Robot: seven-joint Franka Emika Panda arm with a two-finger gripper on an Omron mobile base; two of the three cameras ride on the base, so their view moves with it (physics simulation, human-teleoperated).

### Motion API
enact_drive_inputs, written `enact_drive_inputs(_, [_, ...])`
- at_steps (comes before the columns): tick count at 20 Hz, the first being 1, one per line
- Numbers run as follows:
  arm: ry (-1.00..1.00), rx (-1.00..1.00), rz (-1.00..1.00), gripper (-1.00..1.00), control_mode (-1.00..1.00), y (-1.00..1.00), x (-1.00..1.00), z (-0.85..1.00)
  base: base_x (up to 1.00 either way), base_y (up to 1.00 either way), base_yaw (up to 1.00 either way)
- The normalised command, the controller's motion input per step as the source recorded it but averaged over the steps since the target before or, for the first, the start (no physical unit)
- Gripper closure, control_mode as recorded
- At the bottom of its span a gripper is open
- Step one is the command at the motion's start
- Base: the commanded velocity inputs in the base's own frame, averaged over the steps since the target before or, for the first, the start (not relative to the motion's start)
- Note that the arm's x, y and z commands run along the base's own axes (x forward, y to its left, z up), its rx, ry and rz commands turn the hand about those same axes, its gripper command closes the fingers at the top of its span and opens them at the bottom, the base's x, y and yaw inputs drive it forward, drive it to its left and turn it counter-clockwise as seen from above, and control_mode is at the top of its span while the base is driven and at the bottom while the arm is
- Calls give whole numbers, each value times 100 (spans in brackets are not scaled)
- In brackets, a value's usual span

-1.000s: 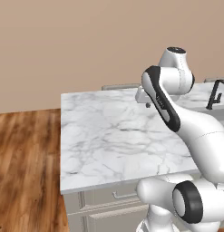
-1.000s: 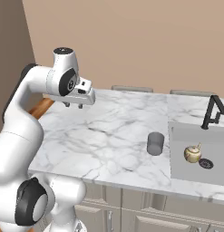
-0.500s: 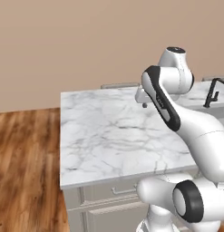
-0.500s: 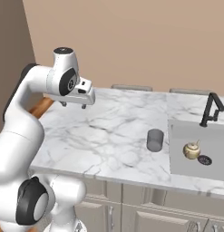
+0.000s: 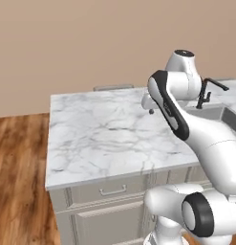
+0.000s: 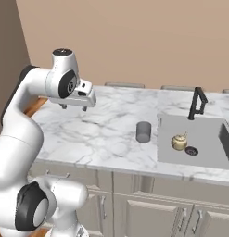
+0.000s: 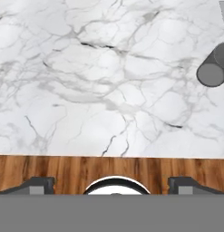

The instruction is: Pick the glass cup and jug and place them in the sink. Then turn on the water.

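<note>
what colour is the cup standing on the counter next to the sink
Dark grey; the glass cup shows best in the right base view.

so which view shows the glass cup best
The right base view: the whole glass cup stands upright on the marble counter, just left of the sink. The hand view catches it cut off at its right edge.

Flat, even rendered light with no visible source and no glare — the marble counter (image 6: 102, 132) is evenly bright. Shadows are faint. The base views are slightly soft and blocky — the hand view sharper.
</note>
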Motion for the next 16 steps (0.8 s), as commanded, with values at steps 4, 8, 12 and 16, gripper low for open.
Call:
enact_drive_inputs(4, [0, 0, 0, -100, 100, 0, 0, 0, -7, -82, -5])
enact_drive_inputs(8, [0, 0, 0, -100, 100, 0, 0, 0, -1, -81, -3])
enact_drive_inputs(12, [0, 0, 0, -100, 100, 0, 0, 0, 0, -70, 0])
enact_drive_inputs(16, [0, 0, 0, -100, 100, 0, 0, 0, 0, -53, 0])
